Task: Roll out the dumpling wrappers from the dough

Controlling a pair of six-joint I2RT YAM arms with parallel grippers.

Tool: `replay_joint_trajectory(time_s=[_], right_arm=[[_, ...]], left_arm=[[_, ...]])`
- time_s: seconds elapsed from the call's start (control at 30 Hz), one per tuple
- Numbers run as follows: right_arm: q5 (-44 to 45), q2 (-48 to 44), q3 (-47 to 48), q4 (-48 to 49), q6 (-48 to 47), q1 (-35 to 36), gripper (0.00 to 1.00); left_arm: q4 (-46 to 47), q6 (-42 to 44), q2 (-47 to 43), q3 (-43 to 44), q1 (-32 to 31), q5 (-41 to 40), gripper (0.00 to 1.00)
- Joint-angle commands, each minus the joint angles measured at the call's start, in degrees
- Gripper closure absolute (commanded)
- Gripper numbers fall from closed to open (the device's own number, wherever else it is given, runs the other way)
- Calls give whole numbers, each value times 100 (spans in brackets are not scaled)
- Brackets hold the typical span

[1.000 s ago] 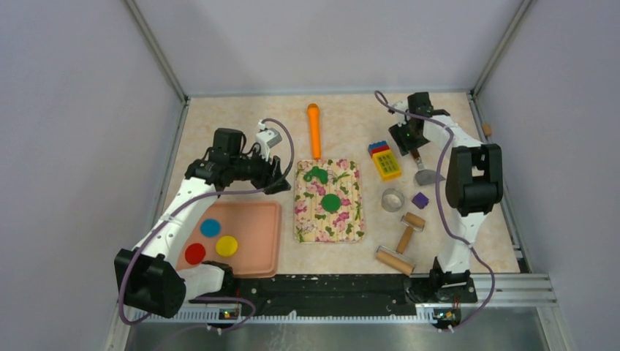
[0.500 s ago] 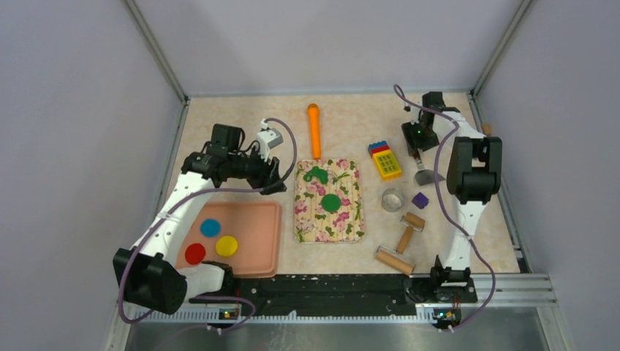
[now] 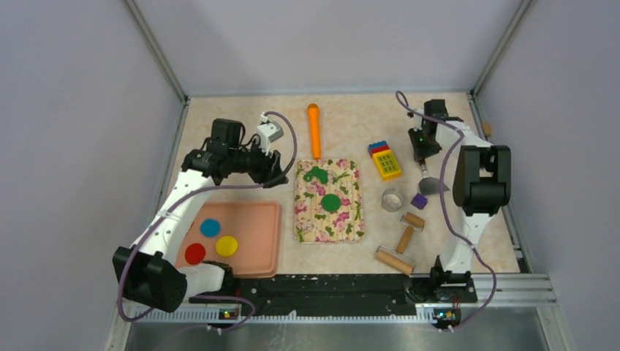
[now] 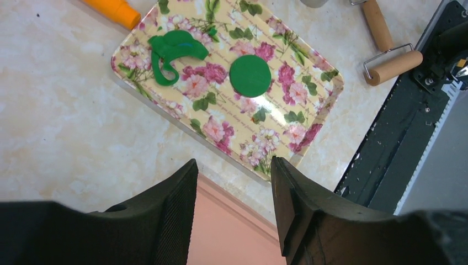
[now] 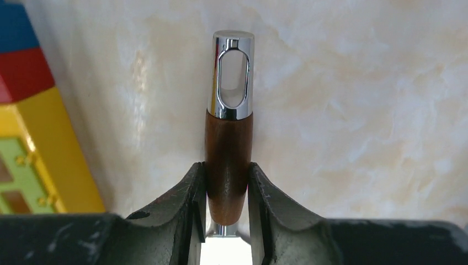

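Two grippers: my left gripper (image 4: 233,165) hangs with its jaws well apart and nothing between them; my right gripper (image 5: 227,179) is clamped on the wooden handle of a small spatula (image 5: 228,132).
Spatula axis: it runs far to near, with the chrome handle end toward the far side and the grey blade toward me, just beside a purple piece (image 3: 420,199). I cannot tell whether the blade touches the table.
Dough: a ragged dark green piece (image 4: 175,52) at the far left corner of the floral mat (image 4: 209,127).
Wrappers: one neat green disc (image 4: 250,75) lies mid-mat, apart from the dough; a blue disc (image 3: 210,227), a yellow disc (image 3: 226,246) and a red disc (image 3: 194,254) lie on the pink tray (image 3: 256,219).
Key relation: the green disc lies to the left of the blade, past the metal ring (image 3: 392,199), so I judge the blade must swing leftward and come in flat.
Nearer arm: the left one, hovering just off the mat's far left corner; the right is well apart.
Roller: the wooden roller (image 3: 401,245) lies untouched right of the mat.
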Motion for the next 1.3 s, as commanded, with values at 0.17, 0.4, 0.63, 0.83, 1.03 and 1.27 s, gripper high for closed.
replay_joint_trajectory(time_s=[0.17,0.4,0.63,0.83,1.03,1.27], right_arm=[[-890,-2195,350,-501,940,-166,100],[-977,-3486,121,-301,2449,-86,100],[-1078,-4365,-132,401,3438,181,100],[-1301,-4582,-1,420,3516,343,100],[-1453,-4641,-9,439,3457,344,100],[-1516,-4651,-7,508,3525,344,100]], left_arm=[[1975,-600,-228,-138,-1156,-401,44],[3207,-1929,488,607,-1951,-558,43],[3887,-3409,1563,1783,-2503,-536,33],[3956,-3902,2575,2696,-2761,-791,30],[3862,-4236,3266,3180,-2958,-980,20],[3878,-4428,3555,3287,-3189,-1124,20]])
